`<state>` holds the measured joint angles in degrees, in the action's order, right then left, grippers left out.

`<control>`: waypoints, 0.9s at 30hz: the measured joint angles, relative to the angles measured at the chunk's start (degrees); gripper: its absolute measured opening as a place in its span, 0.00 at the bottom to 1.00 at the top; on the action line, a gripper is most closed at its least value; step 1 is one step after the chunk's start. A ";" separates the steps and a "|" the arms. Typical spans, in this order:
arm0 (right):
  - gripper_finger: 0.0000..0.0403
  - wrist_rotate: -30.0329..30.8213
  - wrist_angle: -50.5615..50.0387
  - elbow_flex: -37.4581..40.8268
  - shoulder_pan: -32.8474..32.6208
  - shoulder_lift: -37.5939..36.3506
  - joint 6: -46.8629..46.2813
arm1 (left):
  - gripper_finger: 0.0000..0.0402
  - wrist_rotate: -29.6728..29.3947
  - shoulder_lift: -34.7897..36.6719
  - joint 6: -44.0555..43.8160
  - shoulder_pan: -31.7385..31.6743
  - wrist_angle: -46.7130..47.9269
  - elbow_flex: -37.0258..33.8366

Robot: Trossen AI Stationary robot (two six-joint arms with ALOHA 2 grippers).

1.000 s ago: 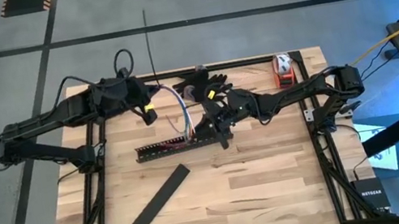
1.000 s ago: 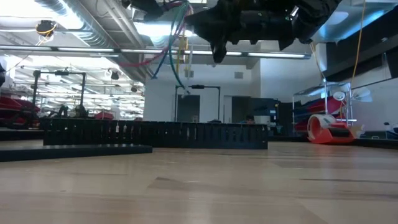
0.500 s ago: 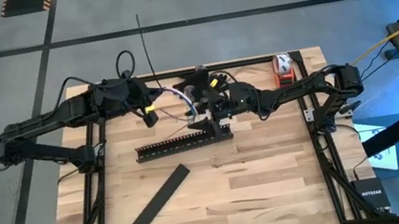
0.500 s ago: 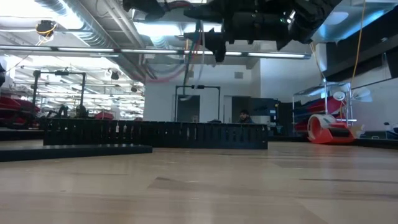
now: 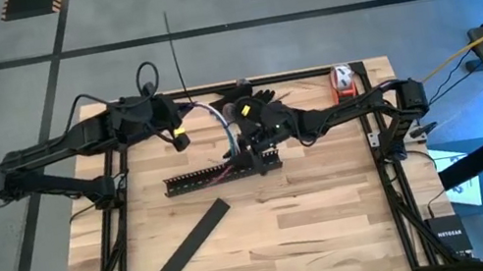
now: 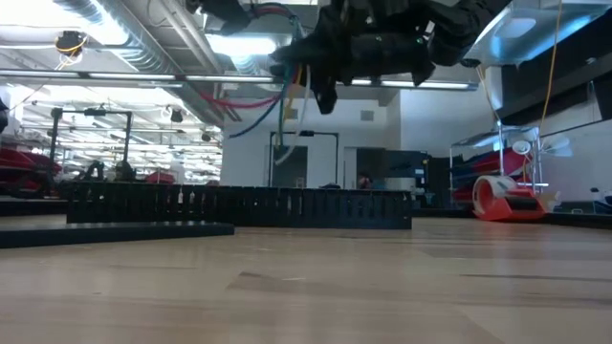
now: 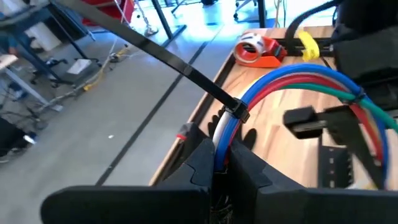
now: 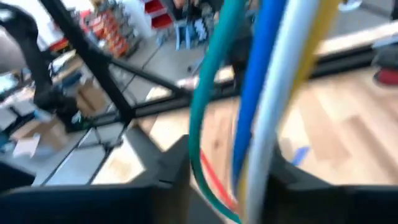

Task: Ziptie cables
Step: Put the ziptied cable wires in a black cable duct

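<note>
Light wooden table (image 5: 268,230), plank top, black frame rails along the edges. Lying on it: long black comb-slotted bar (image 5: 220,171) near the middle, running crosswise; flat plain black strip (image 5: 183,253) nearer the front, lying diagonally, apart from the bar; red tape dispenser (image 5: 342,84) at the far right corner beside the rail.

Bright ceiling lights glare in the low view; right wrist view motion-blurred.
</note>
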<state>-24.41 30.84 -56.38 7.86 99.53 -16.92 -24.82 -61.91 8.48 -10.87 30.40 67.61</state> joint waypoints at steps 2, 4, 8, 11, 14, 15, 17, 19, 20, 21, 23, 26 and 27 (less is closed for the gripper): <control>0.17 -1.87 -2.36 0.00 0.04 0.00 0.77 | 0.04 -0.85 0.65 0.85 -0.01 0.07 -0.02; 0.06 -3.34 -4.15 0.00 0.09 0.00 1.15 | 0.04 -1.66 1.32 1.39 0.00 0.14 -0.02; 0.04 -1.51 -8.59 -0.11 0.10 -0.02 2.63 | 0.04 -1.85 2.43 2.19 -0.07 1.75 -0.07; 0.03 -1.01 -12.74 -0.21 0.15 -1.01 2.55 | 0.04 -1.62 3.48 1.19 -0.07 5.57 -0.09; 0.02 0.20 -23.33 -2.30 0.11 -3.27 4.79 | 0.04 -0.72 4.54 -2.08 0.32 12.68 -0.09; 0.02 1.10 -28.02 -3.66 0.11 -3.75 6.06 | 0.04 -0.17 4.62 -3.62 0.63 15.62 -0.09; 0.02 2.81 -37.18 -6.63 0.11 -4.24 8.79 | 0.04 1.82 4.64 -6.22 1.32 20.77 -0.10; 0.02 4.48 -45.81 -9.96 0.09 -4.28 12.03 | 0.04 3.91 4.19 -8.24 2.25 24.61 -0.74; 0.02 5.63 -49.83 -11.49 0.07 -4.26 13.63 | 0.04 5.06 3.88 -9.19 2.81 26.04 -1.45; 0.02 6.82 -53.55 -13.07 0.04 -3.99 15.05 | 0.04 6.15 3.44 -10.10 3.49 27.22 -2.30; 0.02 9.86 -60.33 -15.65 0.04 -3.69 17.57 | 0.04 7.90 2.64 -12.13 5.06 28.50 -4.84; 0.02 13.45 -65.58 -17.58 0.04 -3.65 20.22 | 0.04 10.03 1.56 -14.11 7.36 27.30 -9.24; 0.02 13.77 -66.12 -17.63 0.06 -3.65 20.38 | 0.04 10.54 1.23 -14.42 7.95 26.40 -10.58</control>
<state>-10.63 -35.27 -74.01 7.92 95.88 3.45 -14.28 -60.68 -5.94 -2.93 56.80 57.03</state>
